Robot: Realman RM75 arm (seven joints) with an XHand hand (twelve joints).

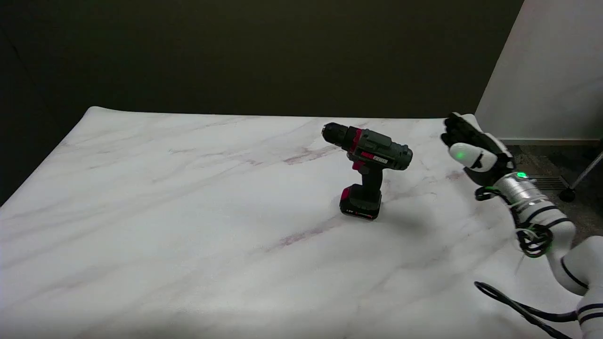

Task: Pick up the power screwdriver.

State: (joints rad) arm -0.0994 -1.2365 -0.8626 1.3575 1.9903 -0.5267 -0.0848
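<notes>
A dark grey power screwdriver point(369, 162) with red trim stands upright on its battery base, right of the table's middle, its chuck pointing left and away. My right hand point(473, 148) hovers to its right, a short gap away from the tool's rear end, holding nothing. The fingers point up and away; how far they spread is hard to tell from this angle.
The white marbled table point(188, 212) spreads wide to the left and front of the tool. A black cable point(513, 306) trails near the lower right corner. Beyond the table's right edge are a light wall and a metal leg point(582, 179) on the floor.
</notes>
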